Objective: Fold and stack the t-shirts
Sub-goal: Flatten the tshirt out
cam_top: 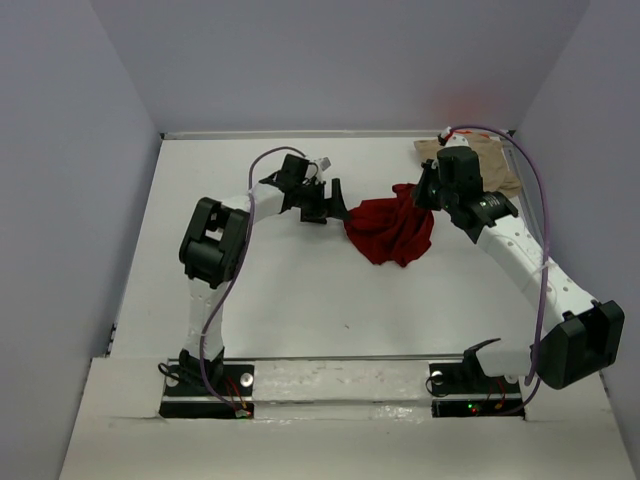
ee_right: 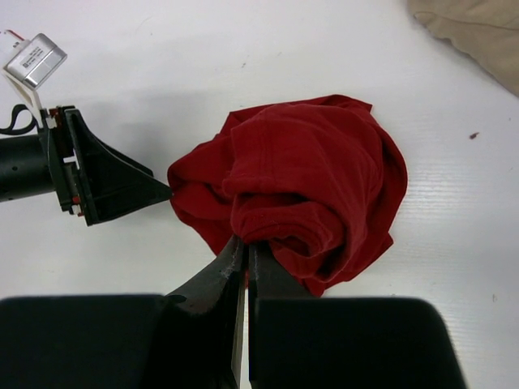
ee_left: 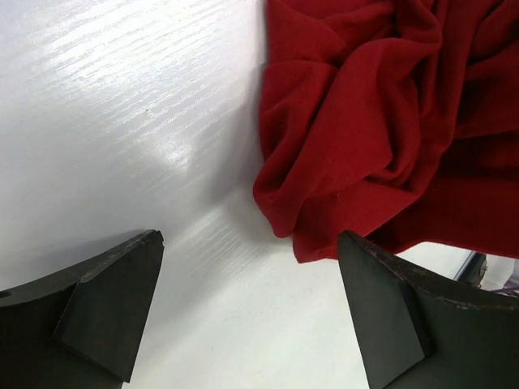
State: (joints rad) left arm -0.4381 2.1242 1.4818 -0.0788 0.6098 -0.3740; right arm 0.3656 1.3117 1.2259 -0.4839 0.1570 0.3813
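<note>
- Your right gripper has its fingers pressed together on a fold at the lower-left edge of the dark red t-shirt — a pinch, as far as the wrist view shows.
- Your left gripper stands wide and holds nothing. The shirt's loose edge lies just ahead of the finger at the lower right of that view, and the cloth fills the upper right.
- From above, the shirt sits right of centre on the table, bunched between both grippers — a heap with no long axis to read.
- The tan t-shirt lies apart at the upper right.
- The left arm is nearer the free edge, so I judge it should reach rightward.
</note>
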